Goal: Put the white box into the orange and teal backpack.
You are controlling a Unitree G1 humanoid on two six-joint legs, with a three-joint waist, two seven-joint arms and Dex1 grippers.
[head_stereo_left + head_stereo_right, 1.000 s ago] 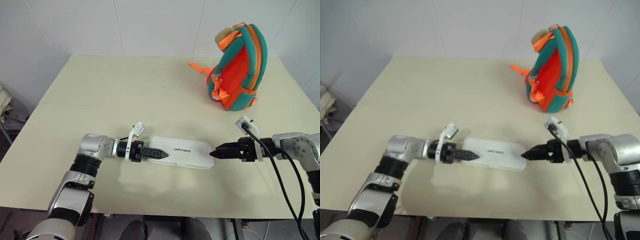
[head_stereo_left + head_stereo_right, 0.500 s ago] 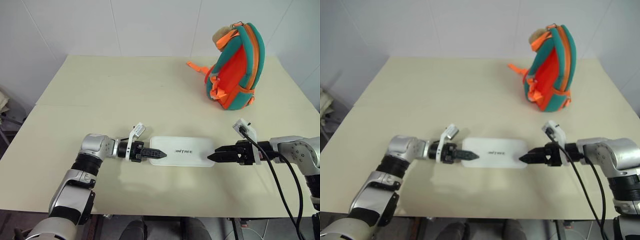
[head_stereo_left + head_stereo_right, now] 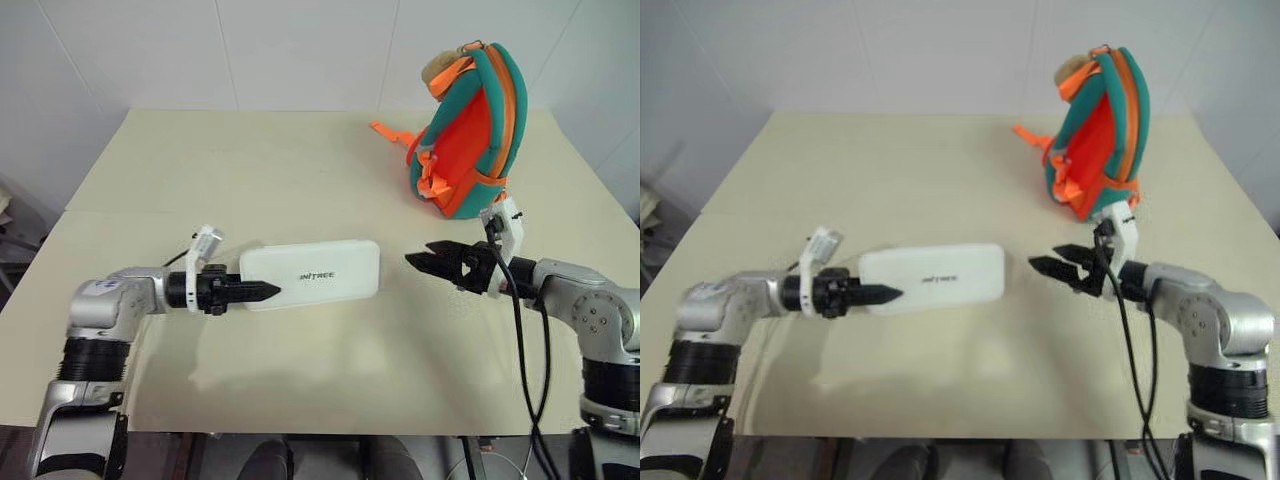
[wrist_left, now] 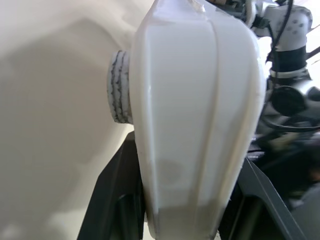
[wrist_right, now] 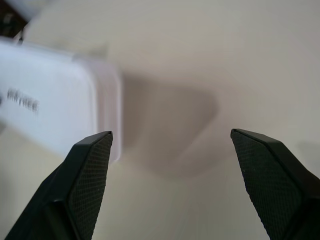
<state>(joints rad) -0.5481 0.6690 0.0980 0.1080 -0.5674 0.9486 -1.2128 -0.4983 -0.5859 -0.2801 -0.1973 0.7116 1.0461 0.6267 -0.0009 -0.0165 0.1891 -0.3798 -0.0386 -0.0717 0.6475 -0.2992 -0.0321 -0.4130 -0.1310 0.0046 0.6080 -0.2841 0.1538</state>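
Observation:
The white box (image 3: 315,272), flat with dark lettering on top, hangs tilted a little above the table (image 3: 250,170), casting a shadow below. My left gripper (image 3: 262,291) is shut on its left end; in the left wrist view the box (image 4: 195,115) sits between the two black fingers (image 4: 112,200). My right gripper (image 3: 417,253) stands open with nothing in it, a short gap to the right of the box's free end (image 5: 55,105). The orange and teal backpack (image 3: 470,135) stands upright at the far right of the table, beyond the right gripper.
An orange strap (image 3: 390,132) of the backpack lies on the table to its left. A black cable (image 3: 525,330) runs along my right arm. White walls rise behind the table, and its front edge (image 3: 330,432) is near me.
My left gripper has lifted the box off the table and carried it left. The right gripper has come away from the box's right end, risen and turned.

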